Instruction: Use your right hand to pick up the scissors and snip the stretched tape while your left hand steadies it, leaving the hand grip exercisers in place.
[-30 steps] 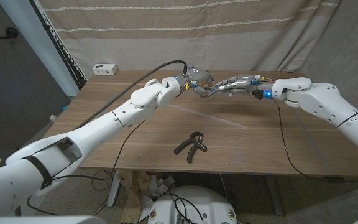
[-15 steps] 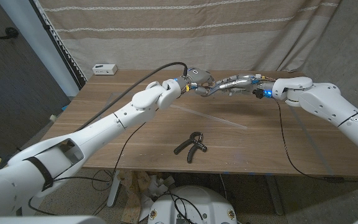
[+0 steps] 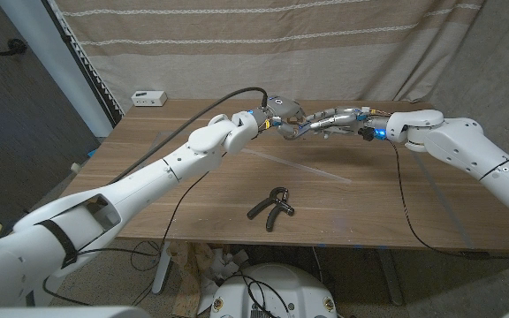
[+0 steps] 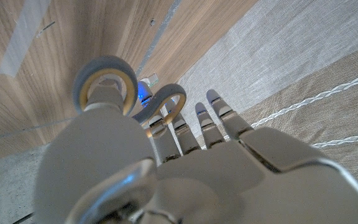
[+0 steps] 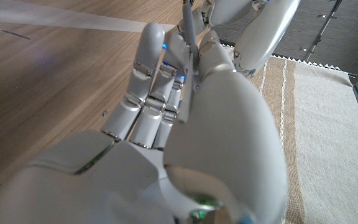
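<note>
Above the far middle of the wooden table (image 3: 193, 208), the left hand (image 3: 279, 113) and right hand (image 3: 336, 119) meet fingertip to fingertip, both raised off the surface. The scissors (image 4: 129, 93) sit in the left hand: the left wrist view shows 2 grey handle loops with tan inner rims standing just past the thumb and the curled fingers (image 4: 207, 124), so that hand grips them by the handles. In the right wrist view a thin grey blade-like piece (image 5: 189, 31) runs up between the right hand's fingers (image 5: 145, 93) and its thumb, with the left hand just beyond the fingertips; whether the right hand actually clamps it or only touches it I cannot tell.

A strip of clear tape (image 3: 303, 166) lies stretched flat on the wood, below and on the near side of both hands' fingers, apart from them. Nearer still, toward the table's front edge, 1 black hand grip exerciser (image 3: 272, 206) lies on the surface, well away from either hand.

The table is dark brown with a visible grain. A small white box (image 3: 148, 97) rests at its far left corner. Behind hangs a beige curtain (image 3: 263, 44) with pale horizontal stripes, and a dark wall panel (image 3: 16, 115) stands at the left. Black cables trail along both arms.
</note>
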Controlling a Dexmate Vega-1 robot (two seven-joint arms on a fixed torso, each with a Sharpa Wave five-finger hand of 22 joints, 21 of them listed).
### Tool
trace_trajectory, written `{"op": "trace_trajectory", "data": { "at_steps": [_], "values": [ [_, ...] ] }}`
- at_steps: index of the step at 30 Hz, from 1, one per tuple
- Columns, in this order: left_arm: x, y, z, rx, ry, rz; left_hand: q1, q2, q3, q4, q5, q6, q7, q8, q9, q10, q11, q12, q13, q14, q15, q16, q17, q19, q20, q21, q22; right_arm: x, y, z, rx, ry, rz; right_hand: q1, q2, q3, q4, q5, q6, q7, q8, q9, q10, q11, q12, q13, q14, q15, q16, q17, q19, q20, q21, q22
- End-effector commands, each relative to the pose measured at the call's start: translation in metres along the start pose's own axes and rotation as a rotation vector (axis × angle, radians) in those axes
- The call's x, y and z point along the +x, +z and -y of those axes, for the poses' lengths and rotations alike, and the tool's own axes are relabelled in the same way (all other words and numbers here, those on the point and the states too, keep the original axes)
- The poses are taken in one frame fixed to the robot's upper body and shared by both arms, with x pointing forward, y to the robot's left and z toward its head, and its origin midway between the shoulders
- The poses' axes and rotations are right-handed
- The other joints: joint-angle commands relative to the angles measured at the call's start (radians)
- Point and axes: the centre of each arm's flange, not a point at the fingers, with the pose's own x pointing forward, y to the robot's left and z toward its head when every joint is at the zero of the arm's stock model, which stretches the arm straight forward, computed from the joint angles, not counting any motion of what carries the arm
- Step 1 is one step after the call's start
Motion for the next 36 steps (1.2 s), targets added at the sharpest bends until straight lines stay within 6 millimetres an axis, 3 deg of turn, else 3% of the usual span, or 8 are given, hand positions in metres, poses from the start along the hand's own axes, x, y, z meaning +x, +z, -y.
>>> {"op": "trace_trajectory", "data": {
  "at_steps": [1,3,6,11,19,26,28,36],
  "values": [
    [0.0023,-0.0018,0.001,-0.006,-0.013,0.001,-0.03,-0.001,-0.008,0.007,0.0,0.003,0.009,0.0,0.001,0.012,-0.002,0.002,0.001,0.009,-0.17,0.002,0.003,0.008,-0.121,0.003,0.002,0.0018,0.0002,0.0011,0.002,-0.001,-0.002,0.162,0.151,0.003,-0.002,0.008,-0.004,0.003,-0.001,0.003,0.011,-0.007,0.002,0.002,0.095,-0.104,0.004,0.0,-0.008,-0.072,0.004,0.003],
    [0.0025,-0.0019,0.0014,-0.009,-0.009,-0.003,-0.034,0.009,-0.005,0.011,0.001,0.003,0.01,-0.001,0.001,0.013,-0.003,0.002,0.001,0.013,-0.172,0.003,0.004,0.008,-0.117,0.003,0.003,0.0019,0.0004,0.0011,0.0,0.0,-0.002,0.162,0.152,0.003,-0.002,0.008,-0.005,0.002,-0.002,0.003,0.01,-0.006,0.002,0.002,0.095,-0.104,0.005,0.0,-0.009,-0.072,0.004,0.003],
    [0.0025,-0.002,0.0017,-0.012,-0.004,-0.008,-0.03,0.081,0.025,0.024,0.007,0.012,0.015,-0.001,0.002,0.028,-0.003,0.004,0.001,0.028,-0.176,0.005,0.005,0.009,-0.107,0.004,0.006,0.002,0.0006,0.001,0.002,-0.001,-0.004,0.163,0.151,0.003,-0.002,0.008,-0.004,0.003,-0.002,0.003,0.012,-0.007,0.001,0.002,0.095,-0.105,0.005,0.0,-0.009,-0.072,0.006,0.003],
    [0.0023,-0.002,0.0019,-0.021,0.002,-0.009,-0.018,0.147,0.058,0.027,0.006,0.038,0.021,0.004,0.002,0.031,0.001,0.002,0.002,0.034,-0.173,0.001,0.004,0.006,-0.092,0.004,0.006,0.0029,0.0,0.0006,0.007,-0.002,-0.01,0.163,0.152,0.003,-0.002,0.008,-0.004,0.003,-0.002,0.003,0.01,-0.008,-0.002,0.001,0.096,-0.104,0.005,0.0,-0.009,-0.072,0.007,0.003],
    [0.0016,-0.0007,0.0028,-0.029,0.005,-0.011,-0.022,0.217,0.095,0.035,0.001,0.086,0.028,0.022,0.013,0.063,0.003,0.01,0.003,0.052,-0.173,0.002,0.004,0.007,-0.084,0.006,0.008,0.0031,-0.0009,0.0006,0.008,-0.003,-0.011,0.163,0.151,0.003,-0.002,0.008,-0.005,0.002,-0.003,0.002,0.014,-0.008,-0.003,0.001,0.095,-0.104,0.005,0.0,-0.01,-0.072,0.01,0.003],
    [0.0012,0.0005,0.0034,-0.035,-0.003,-0.022,-0.024,0.246,0.123,0.045,0.002,0.108,0.03,0.039,0.028,0.098,0.0,0.021,0.007,0.071,-0.175,0.004,0.005,0.01,-0.087,0.009,0.008,0.0023,-0.0011,0.0003,0.008,-0.001,-0.009,0.163,0.152,0.003,-0.002,0.008,-0.006,0.002,-0.004,0.003,0.014,-0.007,-0.006,0.0,0.096,-0.104,0.006,0.0,-0.011,-0.072,0.011,0.003],
    [0.0013,0.001,0.0035,-0.036,-0.005,-0.026,-0.03,0.25,0.141,0.054,0.004,0.146,0.049,0.073,0.053,0.101,-0.001,0.02,0.013,0.074,-0.174,0.002,0.005,0.008,-0.089,0.009,0.008,0.0023,-0.0011,0.0007,0.003,-0.002,-0.006,0.163,0.151,0.003,-0.002,0.008,-0.004,0.003,-0.003,0.003,0.016,-0.003,-0.006,0.0,0.096,-0.104,0.006,0.0,-0.012,-0.072,0.012,0.003],
    [0.0017,0.0012,0.0049,-0.06,-0.015,-0.039,-0.049,0.256,0.172,0.085,0.01,0.111,0.047,0.118,0.127,0.094,-0.003,0.012,0.026,0.072,-0.174,-0.002,0.007,0.0,-0.094,0.009,0.01,0.0024,-0.0024,0.002,0.011,-0.006,-0.012,0.164,0.151,0.004,-0.002,0.008,-0.005,0.003,-0.004,0.003,0.016,-0.007,-0.009,-0.001,0.096,-0.104,0.006,0.0,-0.013,-0.072,0.014,0.002]
  ]
}}
